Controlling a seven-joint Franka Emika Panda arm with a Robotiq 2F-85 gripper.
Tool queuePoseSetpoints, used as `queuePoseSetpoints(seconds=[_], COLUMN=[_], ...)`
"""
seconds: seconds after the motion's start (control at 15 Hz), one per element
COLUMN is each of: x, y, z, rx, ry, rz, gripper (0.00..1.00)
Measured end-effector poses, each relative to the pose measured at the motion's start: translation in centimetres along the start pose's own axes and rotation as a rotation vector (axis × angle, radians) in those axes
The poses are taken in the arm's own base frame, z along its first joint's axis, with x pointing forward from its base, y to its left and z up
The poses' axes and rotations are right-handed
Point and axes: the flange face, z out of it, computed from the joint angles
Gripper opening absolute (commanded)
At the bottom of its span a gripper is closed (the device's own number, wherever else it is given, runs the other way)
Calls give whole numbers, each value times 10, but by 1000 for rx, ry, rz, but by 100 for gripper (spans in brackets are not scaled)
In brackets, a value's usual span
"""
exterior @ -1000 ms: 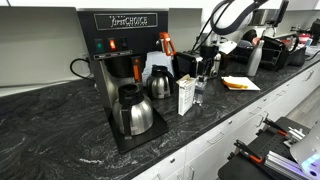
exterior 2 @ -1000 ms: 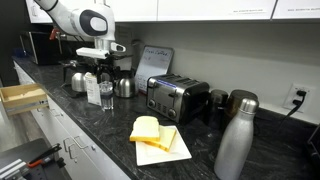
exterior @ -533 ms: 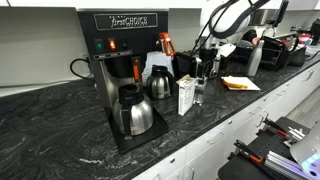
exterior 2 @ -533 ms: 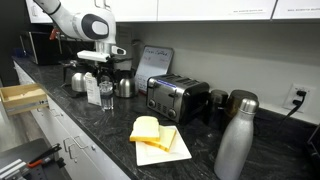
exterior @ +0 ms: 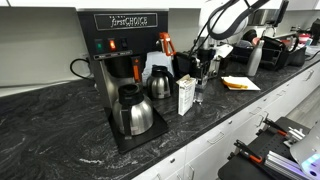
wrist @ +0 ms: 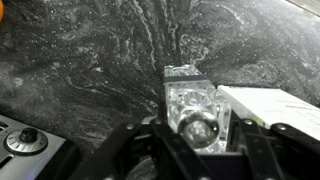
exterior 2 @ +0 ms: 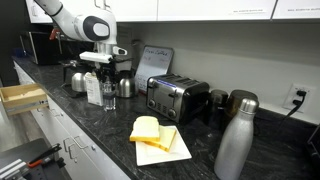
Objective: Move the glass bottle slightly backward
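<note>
While black pincer straddles clear glass bottle, grip unclear, white boxy carton beside, marbled dark counter.

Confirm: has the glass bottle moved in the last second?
No. The glass bottle stands in the same spot beside the white carton in both exterior views.

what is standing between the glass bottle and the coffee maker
The white carton stands there, close beside the glass bottle, with a steel carafe between it and the coffee maker. An exterior view shows this.
</note>
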Motion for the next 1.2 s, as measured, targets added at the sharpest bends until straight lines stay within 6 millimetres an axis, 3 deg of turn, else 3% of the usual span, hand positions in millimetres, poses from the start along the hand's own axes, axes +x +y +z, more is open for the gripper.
queuePoseSetpoints(seconds=[0.4,0.73,1.2], x=[3,1,-25], y=[0,3,39], z=[-3,-29,-53], rx=[-3,-47,-151], ry=[16,46,-23], rz=[-5,-8,259], gripper=[27,27,27])
